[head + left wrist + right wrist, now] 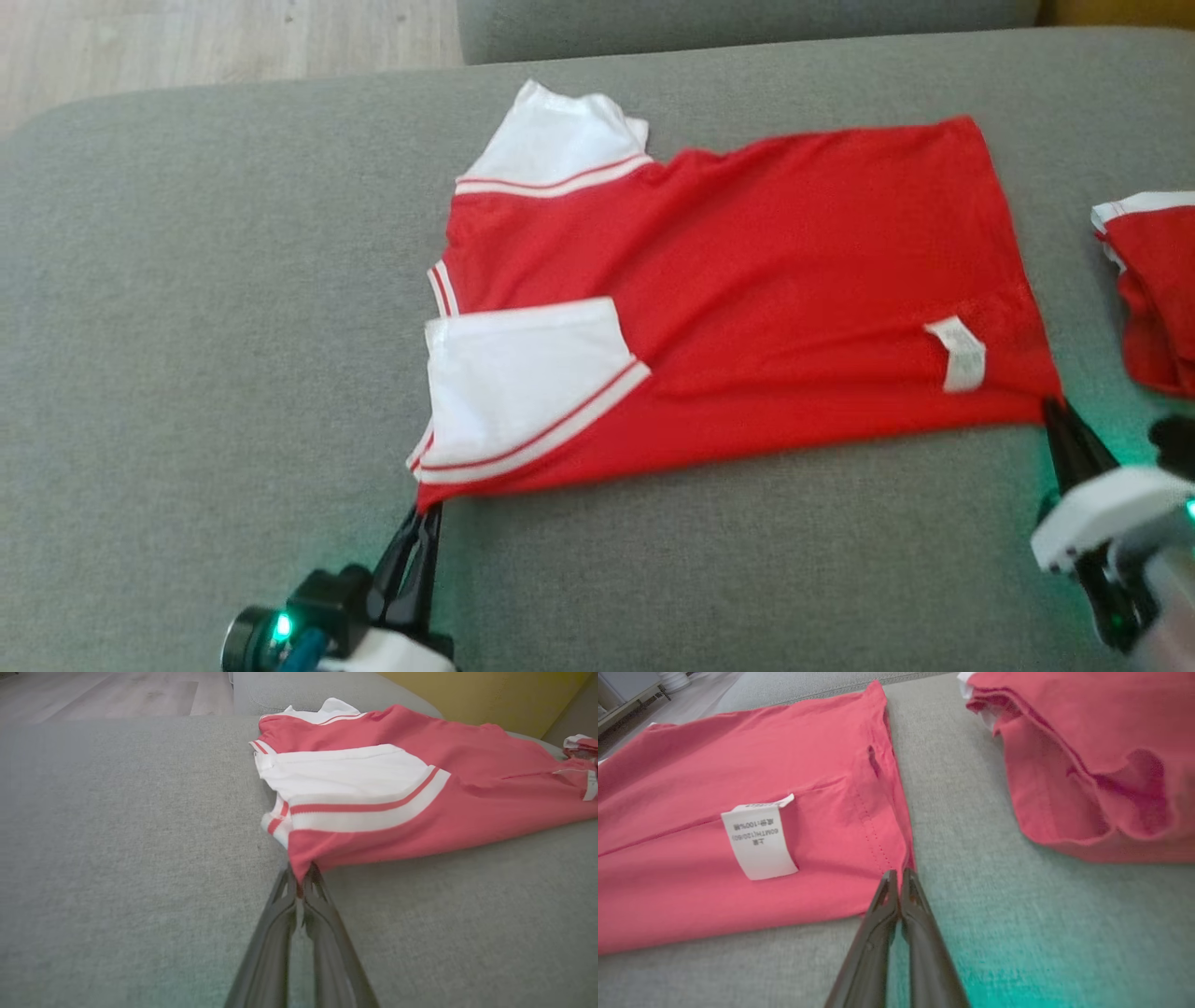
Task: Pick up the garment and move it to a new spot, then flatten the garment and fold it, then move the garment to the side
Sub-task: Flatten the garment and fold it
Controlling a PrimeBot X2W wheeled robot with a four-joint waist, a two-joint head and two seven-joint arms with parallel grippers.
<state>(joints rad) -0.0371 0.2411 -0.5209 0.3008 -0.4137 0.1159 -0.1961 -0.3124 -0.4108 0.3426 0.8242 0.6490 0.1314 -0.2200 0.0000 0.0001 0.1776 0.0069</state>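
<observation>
- Now the red shirt (747,280) lies spread on the grey sofa (187,373), doubled over along its length, with the collar end towards the robot's left and the hem towards its right.
- Two white sleeves with red stripes show at the left end. The nearer sleeve (523,383) lies flat on top of the red cloth.
- A white label (957,353) sits near the hem, close to the near right corner.
- Left gripper (428,511): clenched on the near left corner of the shirt, with red cloth pinched between its fingertips just below the nearer sleeve.
- Right gripper (1052,406): fingers pressed together, tips touching the near right hem corner. Whether cloth is caught between them I cannot tell.
- A second red garment (1153,289) lies bunched on the sofa to the right, apart from the shirt.
</observation>
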